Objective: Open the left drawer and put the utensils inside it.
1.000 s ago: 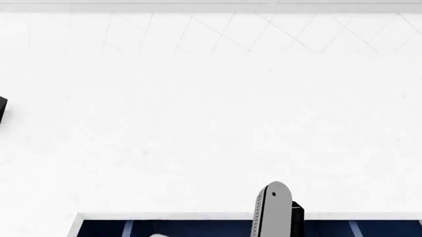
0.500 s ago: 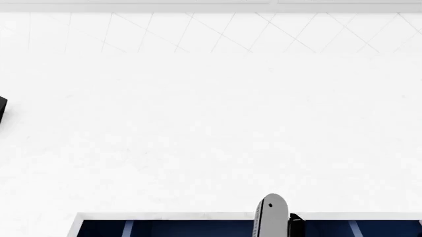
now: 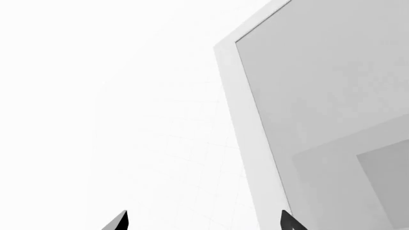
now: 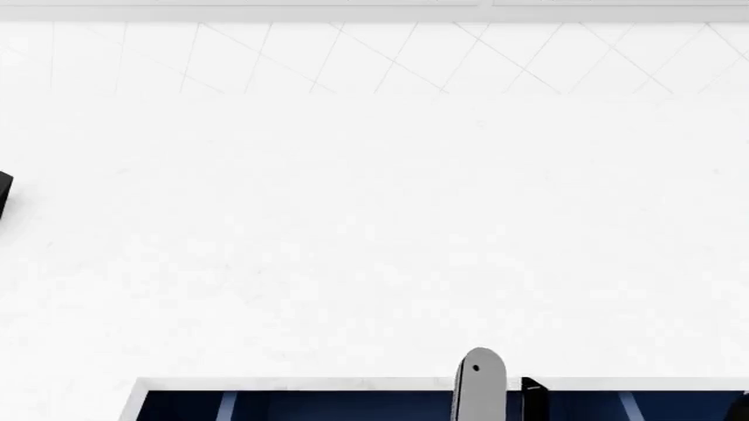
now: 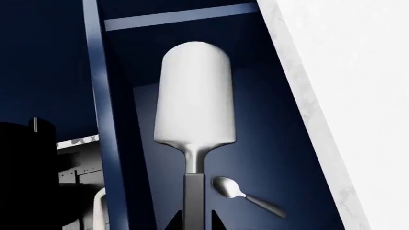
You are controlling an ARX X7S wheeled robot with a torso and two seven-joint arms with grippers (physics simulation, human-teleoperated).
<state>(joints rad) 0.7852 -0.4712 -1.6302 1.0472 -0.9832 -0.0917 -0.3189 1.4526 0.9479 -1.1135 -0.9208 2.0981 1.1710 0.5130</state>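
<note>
— What do we have in the left drawer (image 5: 268, 124)?

— We count two utensils over its open blue box. One is the spoon (image 5: 246, 195), lying flat on the drawer floor, bowl beside the spatula handle, its own handle running at a slant toward the counter side. The other is the spatula (image 5: 195, 110), one broad grey blade on a narrow dark handle, standing up out of our right gripper (image 5: 193, 224).

— And the grip itself?

— Our two dark fingertips sit tight against either side of the spatula handle, pinched closed on it. The blade hangs above the drawer interior, just beside the spoon but not touching it.

— From the head view?

— We see one spatula blade (image 4: 478, 381) poking up at the lower edge, in front of the drawer's navy opening (image 4: 328, 405), with the white marbled countertop (image 4: 374, 219) spreading beyond it and a tiled wall (image 4: 374, 61) at the far side. One small dark object (image 4: 3, 193) sits at the left border; we cannot tell what it is.

— The left gripper (image 3: 203, 223)?

— Two dark fingertips (image 3: 119, 221) spread well apart, nothing between them, facing a pale panel (image 3: 319, 96).
</note>
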